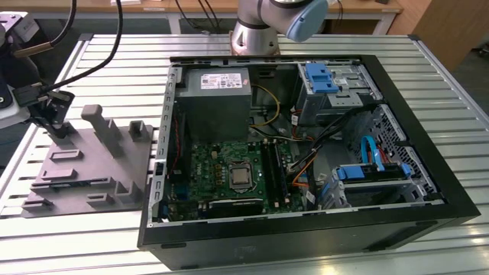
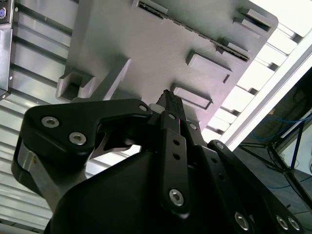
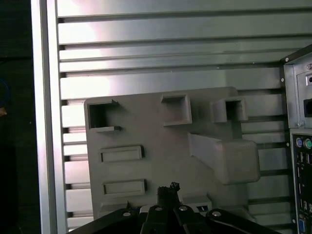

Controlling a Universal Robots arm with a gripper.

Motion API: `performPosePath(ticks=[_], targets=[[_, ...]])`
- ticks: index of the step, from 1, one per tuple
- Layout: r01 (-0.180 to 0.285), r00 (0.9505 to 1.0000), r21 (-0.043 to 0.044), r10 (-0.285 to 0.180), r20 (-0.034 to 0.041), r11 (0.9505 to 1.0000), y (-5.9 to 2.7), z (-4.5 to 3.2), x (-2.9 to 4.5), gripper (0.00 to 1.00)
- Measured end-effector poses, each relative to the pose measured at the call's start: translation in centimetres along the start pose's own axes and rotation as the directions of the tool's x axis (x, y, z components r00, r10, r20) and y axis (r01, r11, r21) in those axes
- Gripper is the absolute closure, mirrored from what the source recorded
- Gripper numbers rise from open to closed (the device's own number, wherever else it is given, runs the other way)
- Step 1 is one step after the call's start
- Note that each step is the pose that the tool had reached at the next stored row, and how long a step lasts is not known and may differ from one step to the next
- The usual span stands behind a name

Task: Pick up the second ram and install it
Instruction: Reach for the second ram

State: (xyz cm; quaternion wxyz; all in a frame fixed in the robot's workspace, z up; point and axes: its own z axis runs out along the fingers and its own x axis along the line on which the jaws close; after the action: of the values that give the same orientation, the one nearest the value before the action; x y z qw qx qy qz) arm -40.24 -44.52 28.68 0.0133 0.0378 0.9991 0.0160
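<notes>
**A:** Where does the gripper [image 1: 59, 133] stand?

**B:** It hangs over the grey holder [image 1: 84, 166], which lies on the slatted metal table [image 1: 306, 43]. In both wrist views its fingers [image 2: 171, 141] are drawn together at the tips, and nothing shows between them.

**A:** And the second ram [image 2: 195, 30]?

**B:** It's out of the fingers' grip. In the second wrist view a long dark strip sits edge-up in the holder's narrow slot. It lies out past the fingertips, beyond two raised blocks [image 2: 209, 66], and it looks to be the stick. It's clearly apart from the fingers.

**A:** What else is near the fingers?

**B:** A tall post [image 3: 226, 158] rises from the holder off to one side of them, not touching.

**A:** And the computer?

**B:** In the exterior view the open computer case [image 1: 306, 235] lies well apart from the fingers, toward the exterior view's right, past the post. The green motherboard [image 1: 217, 163] lies flat inside, with the CPU socket [image 1: 240, 175] near its middle and the long black slots [image 1: 271, 169] just beside it.
</notes>
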Motion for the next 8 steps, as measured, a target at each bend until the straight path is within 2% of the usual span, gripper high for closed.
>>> performPosePath(ticks=[8], targets=[[0.0,1.0,0.0001,0.0,0.0,1.0,-0.44,0.69,-0.02,0.9]])
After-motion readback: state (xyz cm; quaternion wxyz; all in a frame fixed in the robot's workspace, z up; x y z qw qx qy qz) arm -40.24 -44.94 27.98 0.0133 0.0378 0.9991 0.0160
